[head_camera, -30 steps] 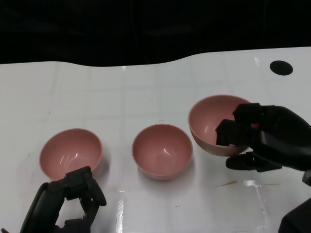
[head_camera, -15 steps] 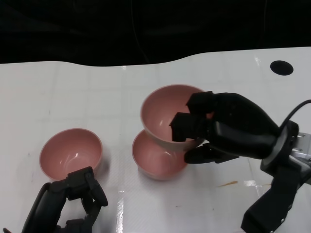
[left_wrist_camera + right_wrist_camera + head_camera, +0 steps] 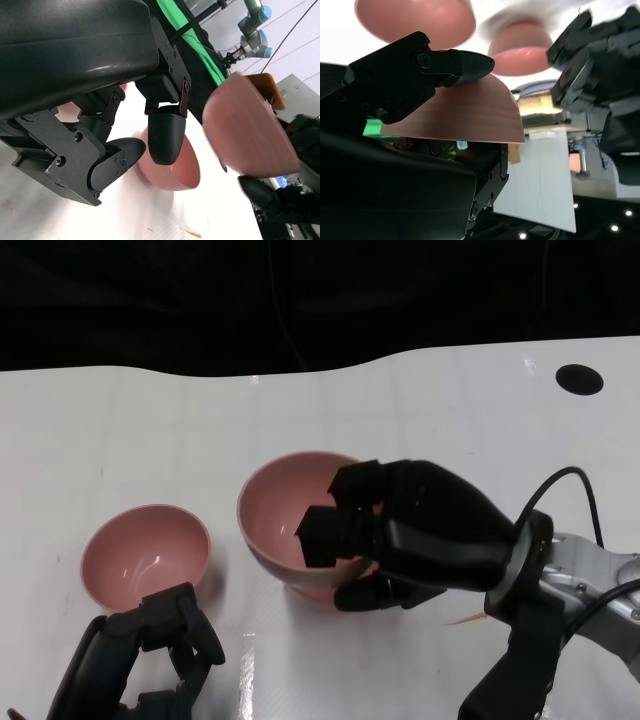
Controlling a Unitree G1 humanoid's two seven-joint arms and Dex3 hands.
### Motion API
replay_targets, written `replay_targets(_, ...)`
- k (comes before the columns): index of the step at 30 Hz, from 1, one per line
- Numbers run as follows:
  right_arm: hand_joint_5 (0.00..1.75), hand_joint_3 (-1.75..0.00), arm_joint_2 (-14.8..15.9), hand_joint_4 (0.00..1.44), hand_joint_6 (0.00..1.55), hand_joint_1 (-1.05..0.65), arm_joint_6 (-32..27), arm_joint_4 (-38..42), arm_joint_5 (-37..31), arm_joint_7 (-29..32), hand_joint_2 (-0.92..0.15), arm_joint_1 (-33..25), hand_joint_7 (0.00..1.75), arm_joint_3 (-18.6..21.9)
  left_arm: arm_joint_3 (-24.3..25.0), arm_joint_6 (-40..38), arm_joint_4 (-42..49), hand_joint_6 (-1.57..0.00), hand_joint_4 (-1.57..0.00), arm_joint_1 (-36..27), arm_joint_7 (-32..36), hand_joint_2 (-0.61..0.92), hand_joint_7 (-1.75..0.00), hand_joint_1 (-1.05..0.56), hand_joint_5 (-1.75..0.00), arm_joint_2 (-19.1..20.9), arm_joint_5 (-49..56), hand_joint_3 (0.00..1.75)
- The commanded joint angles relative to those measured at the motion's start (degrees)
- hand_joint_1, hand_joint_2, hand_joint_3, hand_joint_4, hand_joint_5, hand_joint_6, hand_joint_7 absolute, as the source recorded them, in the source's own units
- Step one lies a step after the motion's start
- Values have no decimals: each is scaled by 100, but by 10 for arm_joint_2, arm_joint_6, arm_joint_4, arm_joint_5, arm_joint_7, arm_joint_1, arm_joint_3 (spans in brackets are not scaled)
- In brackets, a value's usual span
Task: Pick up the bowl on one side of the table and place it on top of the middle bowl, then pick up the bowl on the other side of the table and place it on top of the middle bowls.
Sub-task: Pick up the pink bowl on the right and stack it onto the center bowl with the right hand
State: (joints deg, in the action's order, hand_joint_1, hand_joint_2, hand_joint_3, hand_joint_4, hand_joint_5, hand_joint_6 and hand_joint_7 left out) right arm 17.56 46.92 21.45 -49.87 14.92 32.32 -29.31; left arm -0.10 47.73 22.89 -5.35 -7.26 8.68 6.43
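The head view looks down from above at the white table (image 3: 120,430). The left wrist view sits very close behind the left hand (image 3: 125,150), low and tipped sideways. The right wrist view is upside down. All three show the carried pink bowl (image 3: 285,515).

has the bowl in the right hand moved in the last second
Yes. The held bowl, gripped by the right hand, has travelled leftward toward the left bowl, which stayed put.

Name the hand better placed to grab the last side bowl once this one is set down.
Left. The left hand hangs closed right beside the side bowl, while the right hand grips the carried bowl over the middle.
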Motion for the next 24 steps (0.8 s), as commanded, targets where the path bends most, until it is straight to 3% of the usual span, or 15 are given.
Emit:
replay_targets(1,175,-70,-3,89,54,-16,14,25,-8,28,-62,12,175,-4,0,-6,-9,-75,-83,-10,7,53,-145,-7,-170,1,-3,115)
replay_targets(24,175,-73,2,84,51,-15,21,108,-42,81,-65,25,175,-24,-2,15,4,-74,-82,-5,9,51,-148,-7,-173,-3,-4,119)
